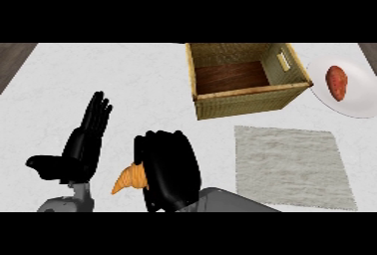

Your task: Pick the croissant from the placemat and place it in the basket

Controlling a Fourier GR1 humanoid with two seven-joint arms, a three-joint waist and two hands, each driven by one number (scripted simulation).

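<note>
The right hand (171, 169) is curled over the croissant (129, 180), whose orange tip pokes out at its left, off the placemat (290, 164). To finish well, carry it up and right over the basket (247, 102) wall, then lower inside before letting go. The left hand (81, 144) rests open, fingers straight.

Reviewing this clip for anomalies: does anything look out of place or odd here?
Yes: the right hand is curled round the croissant left of the placemat, away from the basket. The basket sits slightly askew.
</note>
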